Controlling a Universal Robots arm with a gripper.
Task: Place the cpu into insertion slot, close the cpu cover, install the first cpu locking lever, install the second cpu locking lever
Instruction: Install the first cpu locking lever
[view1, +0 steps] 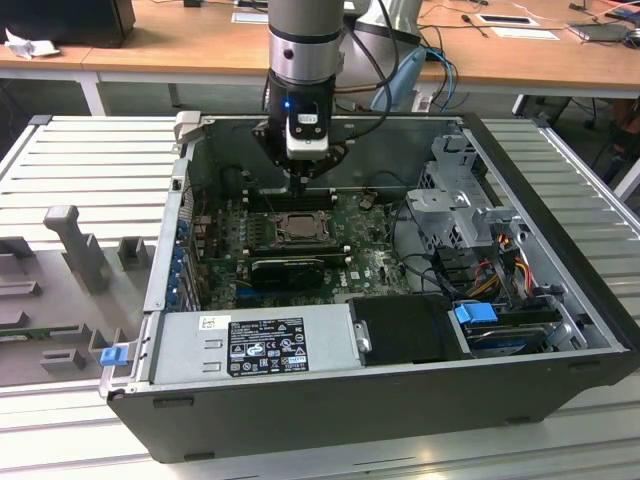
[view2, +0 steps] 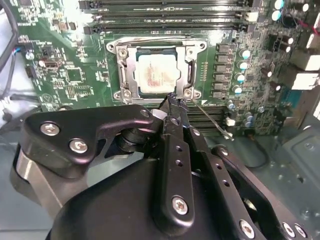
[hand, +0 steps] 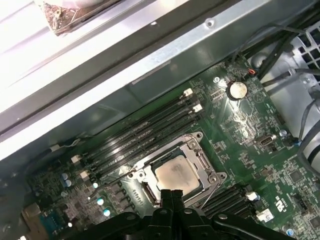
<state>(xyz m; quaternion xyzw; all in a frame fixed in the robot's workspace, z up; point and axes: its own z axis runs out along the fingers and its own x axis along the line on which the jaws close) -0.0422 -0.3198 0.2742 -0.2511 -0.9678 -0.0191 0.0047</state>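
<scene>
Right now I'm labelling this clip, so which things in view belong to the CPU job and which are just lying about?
Job in hand: cpu; cpu cover closed over it; locking lever; gripper beside the cover.
Lying about: memory slots; coin battery; power supply; drive cage.

Your count: one cpu (view2: 156, 74), one cpu cover (view2: 125, 70), one gripper (view2: 170, 102), one coin-cell battery (hand: 237, 90), one power supply unit (view1: 255, 340) and one computer case (view1: 400, 410).
</scene>
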